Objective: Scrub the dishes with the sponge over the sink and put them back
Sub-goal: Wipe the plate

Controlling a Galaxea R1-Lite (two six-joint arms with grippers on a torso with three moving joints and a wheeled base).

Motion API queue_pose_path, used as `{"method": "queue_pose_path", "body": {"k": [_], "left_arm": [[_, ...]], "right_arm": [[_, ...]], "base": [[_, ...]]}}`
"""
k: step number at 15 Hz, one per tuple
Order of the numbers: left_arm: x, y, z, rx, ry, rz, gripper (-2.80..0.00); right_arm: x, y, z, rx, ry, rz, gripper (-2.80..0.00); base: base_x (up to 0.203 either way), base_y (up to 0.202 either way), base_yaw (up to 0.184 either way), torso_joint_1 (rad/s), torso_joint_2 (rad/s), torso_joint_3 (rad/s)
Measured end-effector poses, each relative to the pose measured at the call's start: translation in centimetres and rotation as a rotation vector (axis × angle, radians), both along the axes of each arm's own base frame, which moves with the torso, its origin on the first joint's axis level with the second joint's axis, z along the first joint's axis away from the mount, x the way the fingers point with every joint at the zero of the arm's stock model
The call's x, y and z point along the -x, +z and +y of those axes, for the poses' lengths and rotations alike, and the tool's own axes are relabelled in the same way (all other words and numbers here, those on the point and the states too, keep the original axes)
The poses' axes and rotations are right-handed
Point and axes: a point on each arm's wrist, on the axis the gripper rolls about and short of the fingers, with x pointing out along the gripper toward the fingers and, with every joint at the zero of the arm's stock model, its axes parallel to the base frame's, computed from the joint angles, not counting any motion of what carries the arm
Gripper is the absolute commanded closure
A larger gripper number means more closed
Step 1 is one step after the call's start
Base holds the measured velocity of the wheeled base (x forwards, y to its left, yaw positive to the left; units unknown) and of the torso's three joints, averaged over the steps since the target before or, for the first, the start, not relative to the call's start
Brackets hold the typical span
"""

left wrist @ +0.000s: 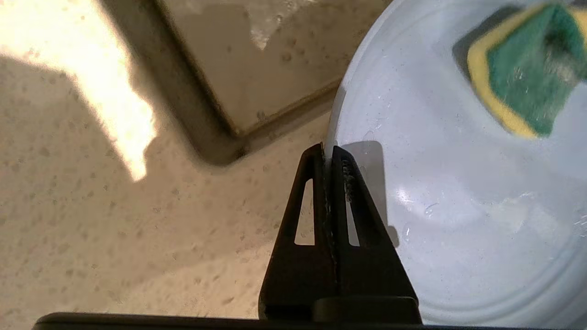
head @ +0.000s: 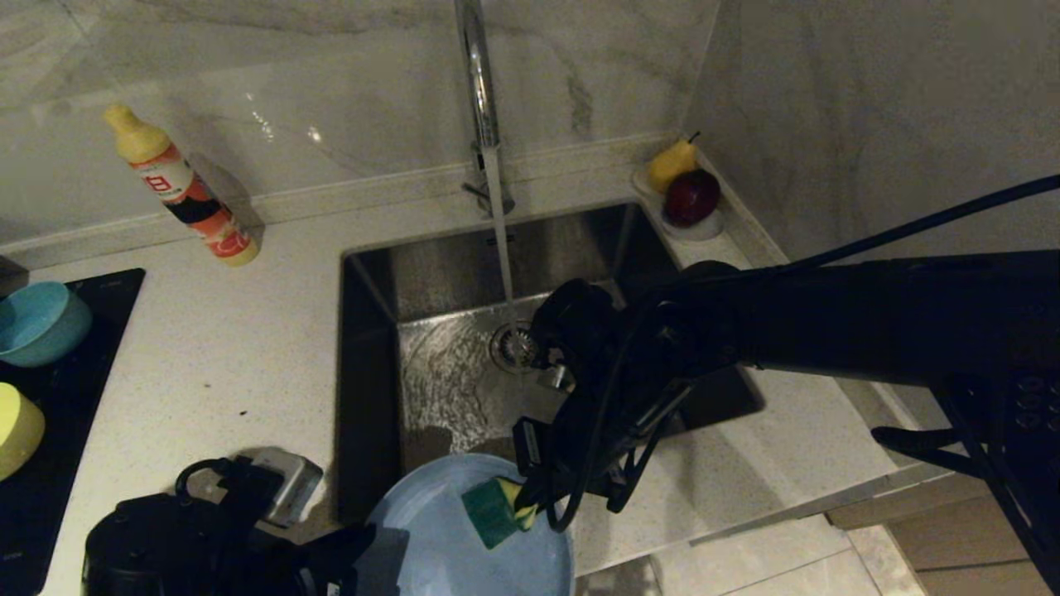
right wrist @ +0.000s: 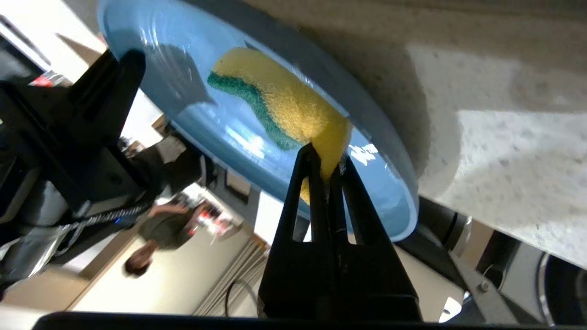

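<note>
A light-blue plate (head: 447, 538) is held at the sink's near edge, tilted towards me. My left gripper (left wrist: 328, 151) is shut on its rim; the plate (left wrist: 458, 192) fills the right of that view. My right gripper (right wrist: 326, 160) is shut on the yellow sponge (right wrist: 284, 103), whose green face points away from the plate (right wrist: 220, 128). In the head view the sponge (head: 494, 511) lies on the plate's upper right part under my right gripper (head: 530, 501). The teal bowl (head: 37, 323) and pale yellow bowl (head: 15, 430) stand at the far left. Water runs from the tap (head: 479, 83) into the sink (head: 447, 364).
A soap bottle (head: 182, 189) stands near the back wall on the left. A small dish with a pear (head: 672, 161) and a dark red fruit (head: 691, 197) sits at the sink's back right corner. The dark hob (head: 50, 463) carries the bowls.
</note>
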Motion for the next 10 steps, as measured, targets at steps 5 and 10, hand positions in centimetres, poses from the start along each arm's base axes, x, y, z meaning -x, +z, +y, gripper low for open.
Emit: {"method": "queue_pose_path", "body": {"k": [5,10], "left_arm": [[-0.1,0.2,-0.1,0.005,-0.004,-0.007,0.0],[-0.5,0.6,-0.4,0.017,-0.002,-0.023,0.0]], "right_arm": [[0.6,0.8,-0.5,0.056,-0.025,-0.038,0.0],[2.6,2.0,-0.8,0.091,0.015,-0.012,0.0]], "base": [[0.0,0.0,0.0,0.0,0.0,0.0],[0.0,0.0,0.0,0.0,0.0,0.0]]}}
